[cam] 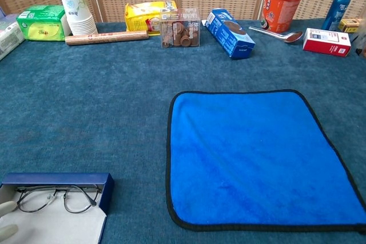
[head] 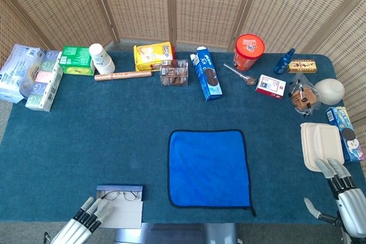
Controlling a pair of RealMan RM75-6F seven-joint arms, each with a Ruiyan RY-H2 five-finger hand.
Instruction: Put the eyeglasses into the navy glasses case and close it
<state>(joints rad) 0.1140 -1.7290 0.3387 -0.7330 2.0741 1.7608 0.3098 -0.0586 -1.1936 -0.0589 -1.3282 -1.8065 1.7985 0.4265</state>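
Where the table (head: 86,141) meets its near edge, toward the left corner, the case (head: 119,206) lies open, its navy wall at the far side and its pale lid flap spread toward the robot. The glasses (head: 121,195) rest folded inside, along the navy wall; the chest view shows them (cam: 56,197) lying flat with thin dark rims. The left hand (head: 86,223) reaches up from below the near edge, its fingers apart and holding nothing, the fingertips (head: 106,206) just at the left side of the pale flap. In the chest view only pale fingertips (cam: 6,210) show at the left frame edge, over the flap.

The right hand (head: 343,192) sits at the near right corner, fingers spread and empty, just near of a cream clamshell box (head: 321,146).

A blue cloth (head: 209,168) lies flat toward the middle of the near edge, well apart from the case. Along the far edge stand a stack of paper cups (head: 101,58), a yellow packet (head: 152,55), a blue cookie box (head: 206,74) and a red tub (head: 249,51).
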